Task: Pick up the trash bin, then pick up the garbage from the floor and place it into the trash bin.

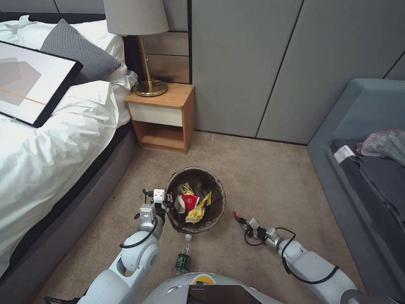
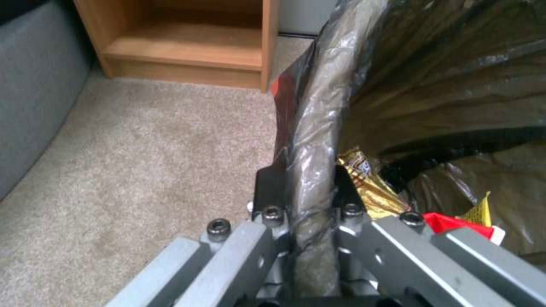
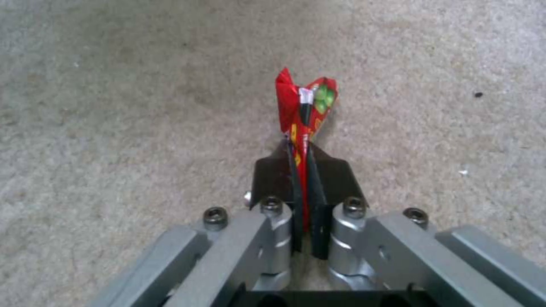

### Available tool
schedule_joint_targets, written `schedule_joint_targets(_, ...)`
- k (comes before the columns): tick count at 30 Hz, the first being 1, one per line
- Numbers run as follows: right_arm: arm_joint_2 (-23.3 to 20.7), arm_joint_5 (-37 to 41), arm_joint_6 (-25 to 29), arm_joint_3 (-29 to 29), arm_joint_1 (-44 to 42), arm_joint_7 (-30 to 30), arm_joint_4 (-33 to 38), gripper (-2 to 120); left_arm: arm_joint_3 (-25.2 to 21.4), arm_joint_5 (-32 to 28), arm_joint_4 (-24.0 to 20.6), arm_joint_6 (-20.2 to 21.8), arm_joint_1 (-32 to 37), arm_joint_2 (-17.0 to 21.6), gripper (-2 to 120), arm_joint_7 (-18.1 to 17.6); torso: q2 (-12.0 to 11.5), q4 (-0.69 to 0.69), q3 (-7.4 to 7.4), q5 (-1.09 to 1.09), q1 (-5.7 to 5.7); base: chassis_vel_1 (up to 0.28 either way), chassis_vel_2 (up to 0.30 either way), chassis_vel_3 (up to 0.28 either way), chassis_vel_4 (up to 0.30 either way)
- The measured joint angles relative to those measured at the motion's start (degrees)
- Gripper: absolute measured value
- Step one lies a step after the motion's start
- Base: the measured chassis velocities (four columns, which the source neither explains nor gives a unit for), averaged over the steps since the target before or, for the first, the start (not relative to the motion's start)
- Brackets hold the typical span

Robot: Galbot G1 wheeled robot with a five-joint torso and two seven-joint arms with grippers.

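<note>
Head view: the trash bin point(image 1: 195, 205) sits on the floor, the left gripper point(image 1: 168, 198) clamped on its rim; the right gripper point(image 1: 238, 219), beside it, pinches a red wrapper point(image 3: 303, 106); lift it over the bin before the jaws let go.

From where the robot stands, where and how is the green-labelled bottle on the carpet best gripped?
Probably across the body of the green-labelled bottle at the label, coming down from above with fingers spanning its width. It lies flat on the carpet, white cap towards the trash bin, so its round sides are exposed.
</note>
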Motion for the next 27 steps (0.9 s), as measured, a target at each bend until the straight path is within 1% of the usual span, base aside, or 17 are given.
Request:
schedule_joint_targets(2, 0.10, -0.02, 0.03, 0.04, 0.09, 0.31, -0.12, 0, 0.02, -0.04, 0.00, 0.00, -0.02, 0.04, 0, 0.00, 0.00, 0.00, 0.00, -0.03, 0.00, 0.000, 0.000, 0.000, 0.000)
schedule_joint_targets(8, 0.18, -0.67, 0.25, 0.66, -0.07, 1.54, 0.62, 0, 0.10, -0.06, 0.00, 0.00, -0.01, 0.07, 0, -0.01, 0.00, -0.01, 0.00, -0.01, 0.00, 0.000, 0.000, 0.000, 0.000)
schedule_joint_targets(9, 0.10, -0.84, 0.24, 1.19, -0.17, 2.06, 1.23, 0, 0.10, -0.07, -0.03, 0.00, -0.01, 0.11, 0, -0.01, 0.00, -0.01, 0.00, 0.00, 0.00, 0.000, 0.000, 0.000, 0.000)
schedule_joint_targets(11, -0.46, -0.85, 0.12, 3.81, -0.73, 4.16, 4.84, 0, 0.11, -0.12, -0.12, 0.02, 0.03, 0.22, 0, -0.02, 0.00, -0.02, 0.00, 0.00, 0.00, 0.000, 0.000, 0.000, 0.000)
schedule_joint_targets(12, -0.46, -0.85, 0.12, 3.81, -0.73, 4.16, 4.84, 0, 0.11, -0.12, -0.12, 0.02, 0.03, 0.22, 0, -0.02, 0.00, -0.02, 0.00, 0.00, 0.00, 0.000, 0.000, 0.000, 0.000)
schedule_joint_targets(14, -1.04, -0.05, -0.26, 6.36, -1.12, 5.99, 8.37, 0, 0.09, -0.13, -0.17, 0.03, 0.13, 0.27, 0, -0.02, 0.00, 0.01, -0.01, -0.01, 0.00, 0.000, 0.000, 0.000, 0.000)
schedule_joint_targets(15, -1.04, -0.05, -0.26, 6.36, -1.12, 5.99, 8.37, 0, 0.09, -0.13, -0.17, 0.03, 0.13, 0.27, 0, -0.02, 0.00, 0.01, -0.01, -0.01, 0.00, 0.000, 0.000, 0.000, 0.000)
schedule_joint_targets(19, -2.53, 3.04, -0.96, 10.84, -1.63, 10.81, 17.96, 0, 0.32, 0.02, -0.18, 0.03, 0.47, 0.21, 0, -0.01, 0.00, -0.01, 0.00, -0.02, 0.00, 0.000, 0.000, 0.000, 0.000)
schedule_joint_targets(20, -2.53, 3.04, -0.96, 10.84, -1.63, 10.81, 17.96, 0, 0.32, 0.02, -0.18, 0.03, 0.47, 0.21, 0, -0.01, 0.00, -0.01, 0.00, -0.02, 0.00, 0.000, 0.000, 0.000, 0.000)
schedule_joint_targets(23, -3.22, 5.27, -2.58, 14.44, -2.29, 16.01, 28.18, 0, 0.58, 0.26, -0.18, 0.04, 0.55, 0.03, 0, 0.01, 0.00, 0.02, -0.01, -0.01, 0.00, 0.000, 0.000, 0.000, 0.000)
schedule_joint_targets(24, -3.22, 5.27, -2.58, 14.44, -2.29, 16.01, 28.18, 0, 0.58, 0.26, -0.18, 0.04, 0.55, 0.03, 0, 0.01, 0.00, 0.02, -0.01, -0.01, 0.00, 0.000, 0.000, 0.000, 0.000)
schedule_joint_targets(26, -3.29, 5.62, -3.85, 17.48, -3.13, 18.47, 34.17, 0, 0.67, 0.36, -0.13, 0.04, 0.64, -0.02, 0, 0.04, 0.00, 0.02, 0.00, -0.01, 0.00, 0.000, 0.000, 0.000, 0.000)
schedule_joint_targets(27, -3.25, 5.70, -4.33, 18.67, -3.45, 19.30, 36.10, 0, 0.69, 0.39, -0.11, 0.04, 0.68, -0.03, 0, 0.04, 0.00, 0.01, -0.01, -0.01, 0.00, 0.000, 0.000, 0.000, 0.000)
